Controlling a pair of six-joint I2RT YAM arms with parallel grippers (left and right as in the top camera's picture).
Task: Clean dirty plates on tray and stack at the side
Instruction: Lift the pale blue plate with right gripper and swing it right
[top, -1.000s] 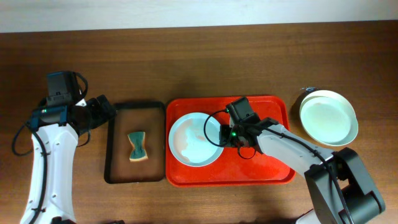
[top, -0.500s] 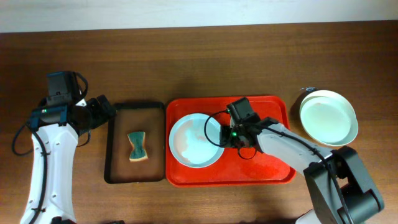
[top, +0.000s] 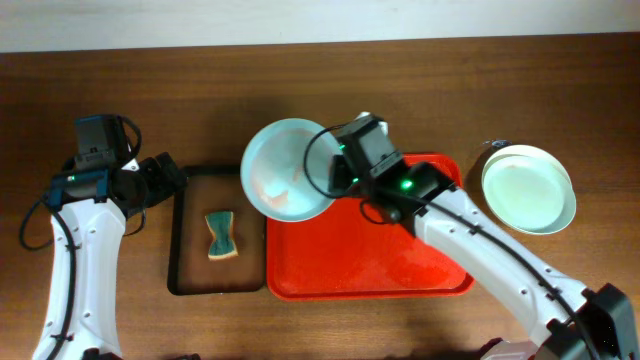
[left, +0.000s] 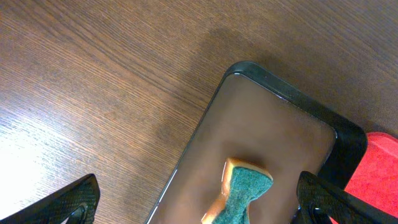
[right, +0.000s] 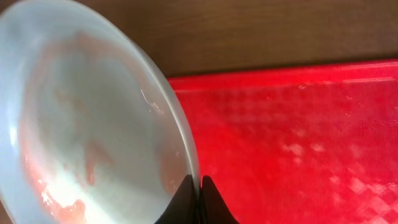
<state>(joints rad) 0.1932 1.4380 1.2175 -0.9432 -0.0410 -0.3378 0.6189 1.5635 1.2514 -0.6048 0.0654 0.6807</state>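
A pale blue dirty plate (top: 287, 168) with red smears hangs tilted over the red tray's (top: 400, 262) upper left corner. My right gripper (top: 333, 172) is shut on its right rim. In the right wrist view the plate (right: 87, 124) fills the left side, its rim pinched at my right gripper (right: 199, 186), with the tray (right: 298, 137) below. My left gripper (top: 165, 180) stands open at the black tray's upper left. In the left wrist view my left gripper (left: 199, 205) is wide open above a green and orange sponge (left: 242, 190).
The narrow black tray (top: 190, 272) lies left of the red tray and holds the sponge (top: 221, 236). A pale green plate (top: 527, 190) rests on the table at the right, with another dish edge showing under it.
My right gripper has lifted the pale blue plate off the red tray, carrying it up and to the left and tilting it. The left arm has stayed still.
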